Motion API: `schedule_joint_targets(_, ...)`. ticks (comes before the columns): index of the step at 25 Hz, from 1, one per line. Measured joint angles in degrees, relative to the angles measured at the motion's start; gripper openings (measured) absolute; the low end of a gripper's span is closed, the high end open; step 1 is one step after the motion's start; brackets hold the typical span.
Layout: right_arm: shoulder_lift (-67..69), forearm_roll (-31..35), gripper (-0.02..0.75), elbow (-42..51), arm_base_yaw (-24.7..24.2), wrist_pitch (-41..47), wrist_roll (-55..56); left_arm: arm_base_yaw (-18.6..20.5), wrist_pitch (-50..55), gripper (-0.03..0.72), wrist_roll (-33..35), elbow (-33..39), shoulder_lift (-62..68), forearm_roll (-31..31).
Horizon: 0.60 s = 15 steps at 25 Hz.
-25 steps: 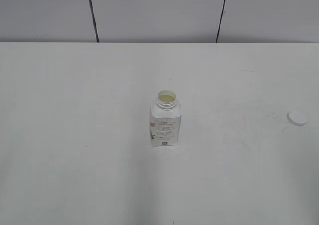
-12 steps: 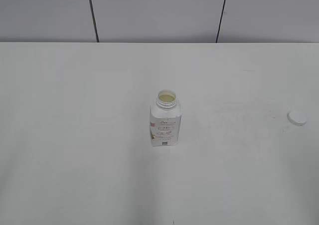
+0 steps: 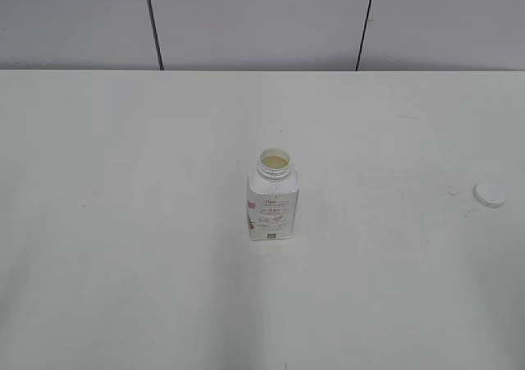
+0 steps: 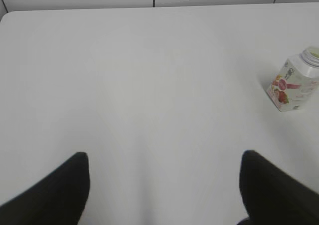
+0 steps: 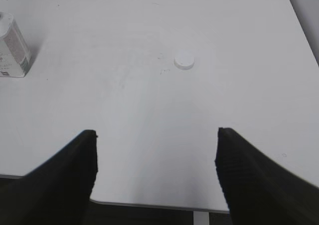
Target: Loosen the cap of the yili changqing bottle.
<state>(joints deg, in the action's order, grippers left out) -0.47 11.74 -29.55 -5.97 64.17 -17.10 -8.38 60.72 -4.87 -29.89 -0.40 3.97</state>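
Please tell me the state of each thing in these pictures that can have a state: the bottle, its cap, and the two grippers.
yili changqing bottle: upright on the table, mouth open, pale liquid visible inside.
cap: off the bottle, lying flat on the table far to the right.
left gripper: open, empty, above bare table.
right gripper: open, empty, near the table's front edge.

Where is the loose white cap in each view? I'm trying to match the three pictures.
Exterior view: cap lies at far right on the table, apart from the bottle.
Left wrist view: not in it.
Right wrist view: cap above centre.
Shared landmark: the open bottle.
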Motion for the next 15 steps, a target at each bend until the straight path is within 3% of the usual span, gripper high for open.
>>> schedule_joint_targets(7,0.0,-0.9,0.582,0.0,1.6,-0.1,0.0,8.1,0.0,0.562,0.0,0.0,0.0,-3.3)
schedule_joint_targets(15,0.0,-1.0,0.582,0.0,2.5,-0.1,0.0,8.8,0.0,0.561,0.0,0.0,0.0,-3.4)
